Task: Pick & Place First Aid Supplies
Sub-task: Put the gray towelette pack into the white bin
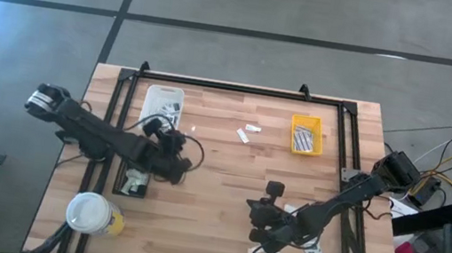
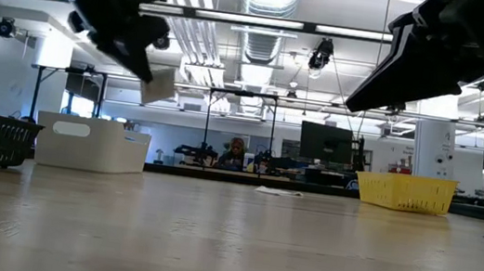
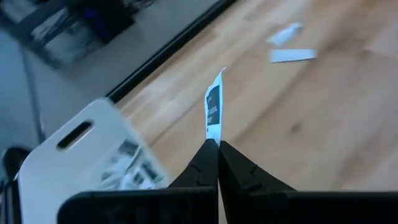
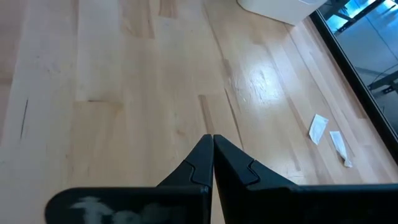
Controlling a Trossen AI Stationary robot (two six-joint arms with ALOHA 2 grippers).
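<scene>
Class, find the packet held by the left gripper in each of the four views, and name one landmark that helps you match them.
High view: not discernible; the left gripper hides it, beside the white tray.
Low view: packet hangs upper left, above the white tray.
Left wrist view: packet stands upright at centre, pinched by the shut fingers.
Right wrist view: not in it.
Shared landmark: the white tray, also in the left wrist view.

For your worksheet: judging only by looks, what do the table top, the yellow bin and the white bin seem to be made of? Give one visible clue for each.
Table top: wood, pale planks with visible grain and joint lines, lightly glossy where lights reflect.
Yellow bin: probably plastic, uniform bright colour, slotted sides in the low view.
White bin: probably plastic, smooth matte walls with a moulded handle slot.
</scene>
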